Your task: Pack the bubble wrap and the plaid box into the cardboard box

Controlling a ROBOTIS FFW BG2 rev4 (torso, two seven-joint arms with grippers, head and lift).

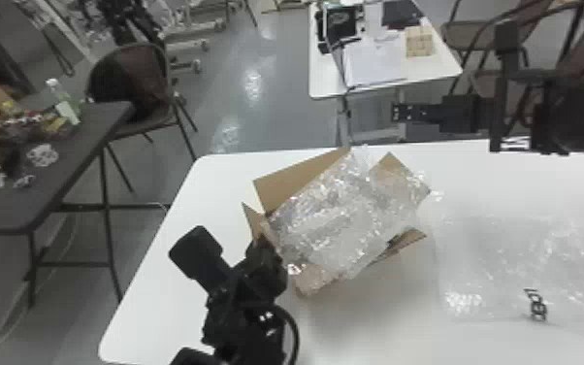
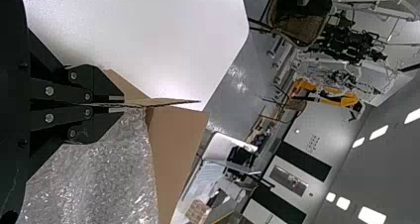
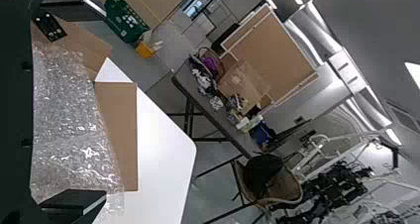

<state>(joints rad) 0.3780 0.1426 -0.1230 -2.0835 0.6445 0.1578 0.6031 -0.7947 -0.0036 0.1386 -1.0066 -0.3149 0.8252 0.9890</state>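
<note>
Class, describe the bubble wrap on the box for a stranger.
Start at the white table and find the open cardboard box. Crumpled bubble wrap lies over it; unlike the clear plastic towards the robot's right, it covers the box.

Cardboard box (image 1: 296, 182): brown, open, flaps splayed, on the table (image 1: 160, 291).
Bubble wrap (image 1: 334, 218): clear, crinkled, covering the box's opening.
Clear sheet (image 1: 509, 262): loosely spread on the table, beside the box.
</note>
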